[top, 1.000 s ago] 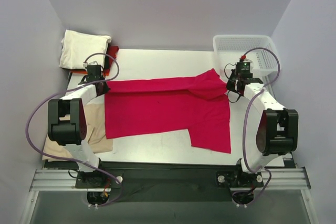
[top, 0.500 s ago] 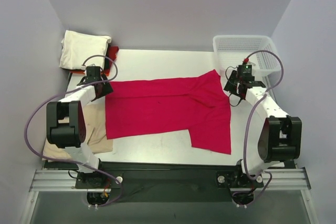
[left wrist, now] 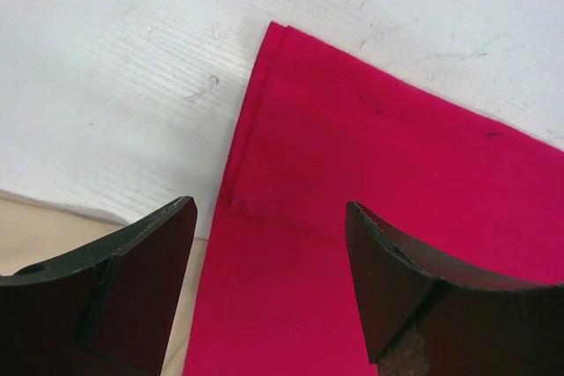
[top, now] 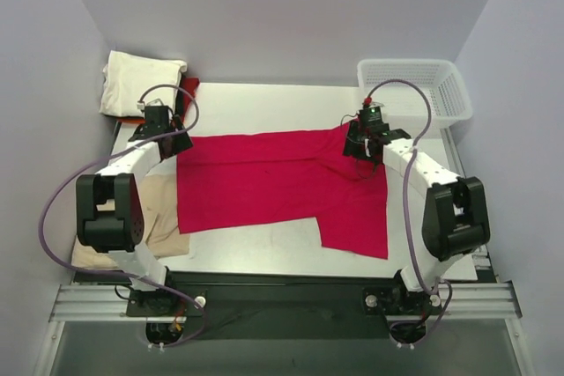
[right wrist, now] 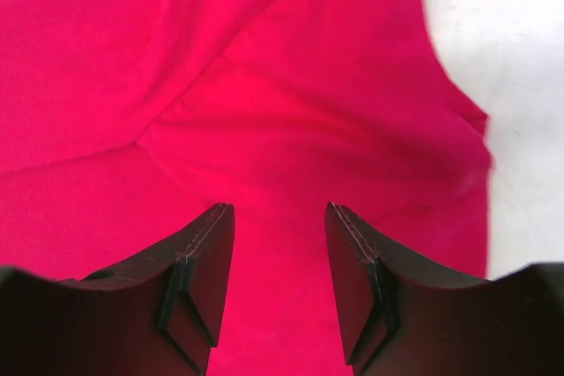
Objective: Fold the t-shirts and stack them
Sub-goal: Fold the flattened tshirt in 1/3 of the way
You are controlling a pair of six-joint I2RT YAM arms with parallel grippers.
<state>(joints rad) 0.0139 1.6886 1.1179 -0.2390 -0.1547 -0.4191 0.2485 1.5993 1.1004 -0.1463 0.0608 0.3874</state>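
Right gripper point(right wrist: 278, 210) now over crimson t-shirt point(right wrist: 264, 103)

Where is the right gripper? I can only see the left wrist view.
Observer: The right gripper is open over the far right part of the crimson t-shirt, with nothing between its fingers.
Operator: Are any finished shirts out there?
Observer: A folded cream t-shirt lies on the far left corner of the table, with red cloth showing under it.
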